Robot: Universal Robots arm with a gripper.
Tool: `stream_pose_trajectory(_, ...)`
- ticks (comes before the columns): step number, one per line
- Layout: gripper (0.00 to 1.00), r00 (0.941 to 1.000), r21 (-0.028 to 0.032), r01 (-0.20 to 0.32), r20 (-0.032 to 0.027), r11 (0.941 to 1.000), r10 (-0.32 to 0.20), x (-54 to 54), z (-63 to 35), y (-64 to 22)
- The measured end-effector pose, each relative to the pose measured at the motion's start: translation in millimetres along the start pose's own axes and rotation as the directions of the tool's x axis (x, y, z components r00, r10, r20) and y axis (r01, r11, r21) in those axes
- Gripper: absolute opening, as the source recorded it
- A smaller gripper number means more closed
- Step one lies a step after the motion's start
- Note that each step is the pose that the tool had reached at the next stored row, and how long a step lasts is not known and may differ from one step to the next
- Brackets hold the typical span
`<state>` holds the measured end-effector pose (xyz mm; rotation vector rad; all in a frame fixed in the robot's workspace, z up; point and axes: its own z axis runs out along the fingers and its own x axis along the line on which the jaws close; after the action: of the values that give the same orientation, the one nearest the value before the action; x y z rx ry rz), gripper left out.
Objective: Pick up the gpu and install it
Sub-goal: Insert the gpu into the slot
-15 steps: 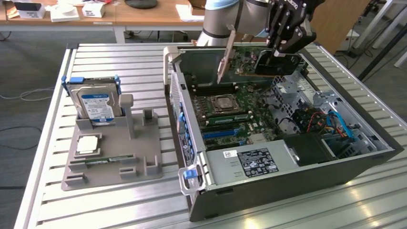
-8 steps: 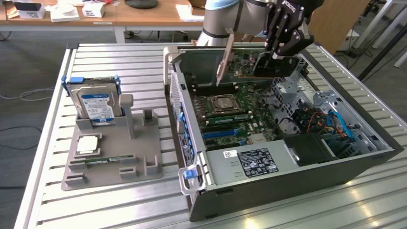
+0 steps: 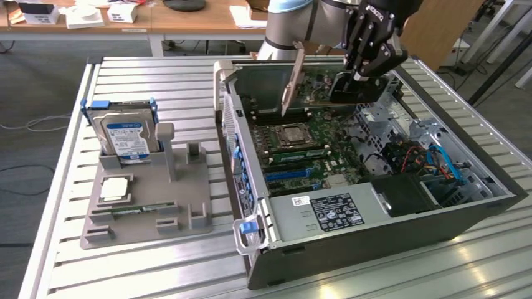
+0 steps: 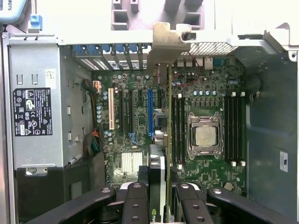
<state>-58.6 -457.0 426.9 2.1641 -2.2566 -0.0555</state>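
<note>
Silver desk is carrying a gray holder with a hard drive standing in it. Beside it, an open computer case is showing its green board. Farther back, the fingers are pinching the gpu, holding it on edge over that board.

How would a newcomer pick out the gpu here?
Find the open computer case on the metal table. Over its motherboard, the gripper holds the gpu on edge: a thin card with a metal end bracket, unlike the boxy hard drive outside.
</note>
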Motion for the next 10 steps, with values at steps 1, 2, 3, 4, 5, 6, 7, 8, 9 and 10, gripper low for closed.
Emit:
stream_pose_trajectory(1,0.27,1.0000,-0.0001,0.003,-0.0001,1.0000,-0.003,0.0,1.5,0.1)
stream_pose_trajectory(2,0.27,1.0000,-0.0001,0.005,-0.0003,1.0000,-0.005,0.0,3.0,0.1)
stream_pose_trajectory(3,0.27,1.0000,-0.0001,0.008,-0.0002,1.0000,-0.008,0.0,4.7,0.2)
stream_pose_trajectory(4,0.27,0.9999,-0.0002,0.011,-0.0004,0.9999,-0.011,0.0,6.4,0.2)
stream_pose_trajectory(5,0.27,0.9999,-0.0002,0.014,-0.0004,0.9999,-0.014,0.1,8.0,0.3)
stream_pose_trajectory(6,0.27,0.9999,-0.0002,0.017,-0.0007,0.9999,-0.017,0.1,9.4,0.3)
stream_pose_trajectory(7,0.27,0.9998,-0.0003,0.020,-0.0007,0.9998,-0.020,0.1,10.8,0.4)
stream_pose_trajectory(8,0.27,0.9997,-0.0003,0.024,-0.0009,0.9997,-0.024,0.2,12.4,0.5)
stream_pose_trajectory(9,0.27,0.9996,-0.0004,0.027,-0.0010,0.9996,-0.027,0.2,14.0,0.6)
stream_pose_trajectory(10,0.27,0.9995,-0.0004,0.030,-0.0011,0.9995,-0.030,0.2,15.5,0.7)
